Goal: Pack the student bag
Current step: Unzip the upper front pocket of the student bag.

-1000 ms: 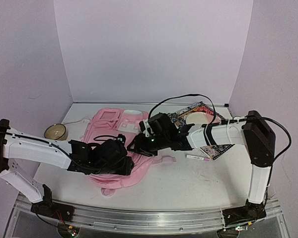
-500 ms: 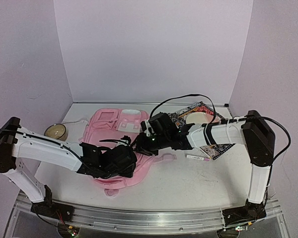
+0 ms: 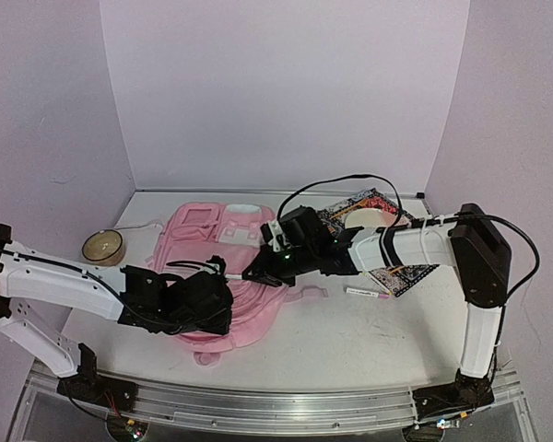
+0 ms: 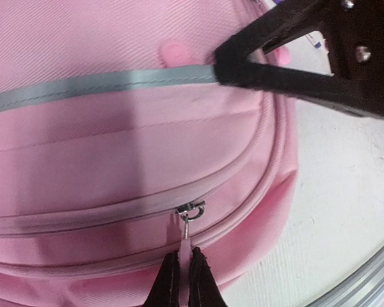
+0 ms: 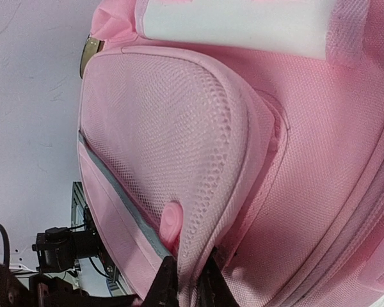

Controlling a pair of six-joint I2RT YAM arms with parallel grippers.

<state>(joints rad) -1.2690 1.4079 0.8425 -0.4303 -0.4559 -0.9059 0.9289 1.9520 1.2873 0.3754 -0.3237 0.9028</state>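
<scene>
The student bag [image 3: 199,232] is a large pink backpack lying flat on the table between both arms. My left gripper [image 4: 184,263] is shut on the small pale zipper pull [image 4: 186,245] of the curved front zip, near the bag's near edge; in the top view it [image 3: 223,306] sits over the bag's lower part. My right gripper [image 5: 189,276] is shut on the rim of the pink mesh pocket [image 5: 166,147], lifting it into a fold; from above it [image 3: 255,273] is at the bag's right side. A grey trim strip [image 4: 115,82] runs across the bag.
A round tin [image 3: 102,245] stands left of the bag. A patterned book [image 3: 401,273] with a white round thing [image 3: 369,219] on it lies at the back right, under the right arm. A pen [image 3: 367,294] lies on the table right of the bag. Walls close in three sides.
Both grippers have closed: the left on the zipper pull, the right on the mesh pocket rim. The left arm reached right over the bag, then drew back slightly left.
</scene>
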